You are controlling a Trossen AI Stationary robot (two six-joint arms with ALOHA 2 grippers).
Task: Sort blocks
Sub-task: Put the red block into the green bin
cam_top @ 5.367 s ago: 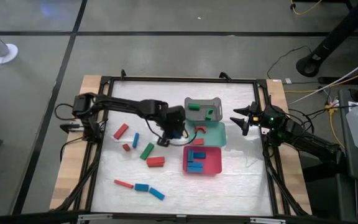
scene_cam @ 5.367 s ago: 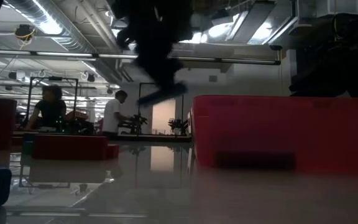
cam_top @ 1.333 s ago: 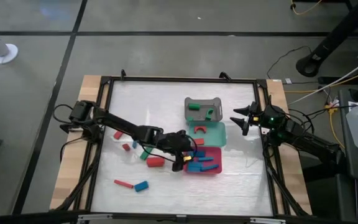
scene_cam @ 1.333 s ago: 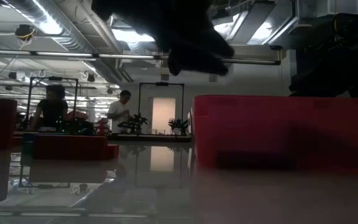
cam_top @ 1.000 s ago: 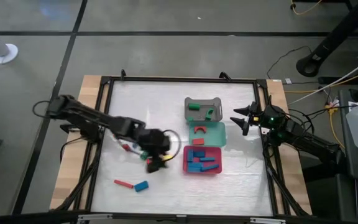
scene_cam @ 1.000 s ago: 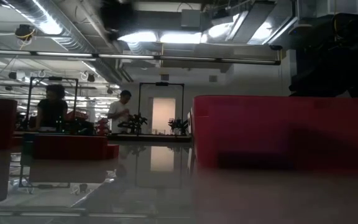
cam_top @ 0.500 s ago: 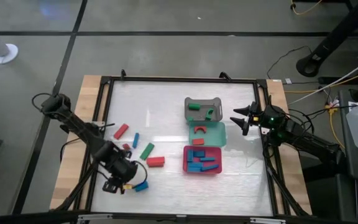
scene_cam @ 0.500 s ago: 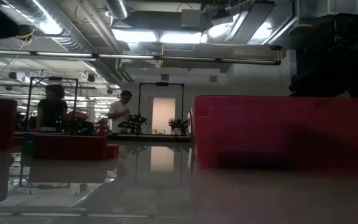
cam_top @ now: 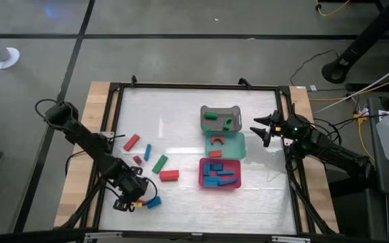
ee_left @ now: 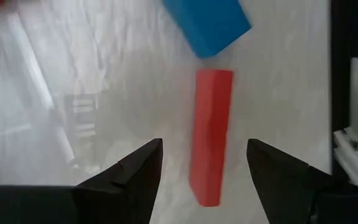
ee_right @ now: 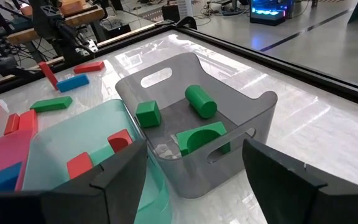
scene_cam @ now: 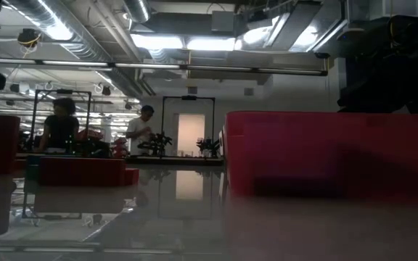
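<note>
- The left gripper (cam_top: 135, 200) hangs low over the near-left part of the desk (cam_top: 181, 111), its jaws open and empty, straddling a thin red bar (ee_left: 211, 134) that lies flat on the surface.
- In the left wrist view the red bar sits between the 2 dark fingers (ee_left: 132, 171), a little nearer one of them, with a blue block (ee_left: 207, 23) just beyond its far end; whether the 2 touch I cannot tell.
- The right gripper (cam_top: 261, 128) waits at the right edge of the desk, jaws open and empty, facing the trays.
- Sorted so far: green pieces in the grey tray (cam_top: 220, 111), red ones in the teal tray (cam_top: 238, 146), blue ones in the red tray (cam_top: 232, 181).
- Loose blocks on the left half: a red bar (cam_top: 132, 142), a slim blue bar (cam_top: 147, 152), a small dark red block (cam_top: 138, 160), a green bar (cam_top: 160, 163) and a red block (cam_top: 169, 175).
- The thin red bar looks rigid, light and smooth-faced, so it should lift easily but could pivot or slip if pinched near an end.
- Best hold, in my judgement, is across its 2 long sides at mid-length, jaws squared to the bar, low enough that it cannot tip out.
- The blue neighbour is close enough that a finger could nudge it on the way down.
</note>
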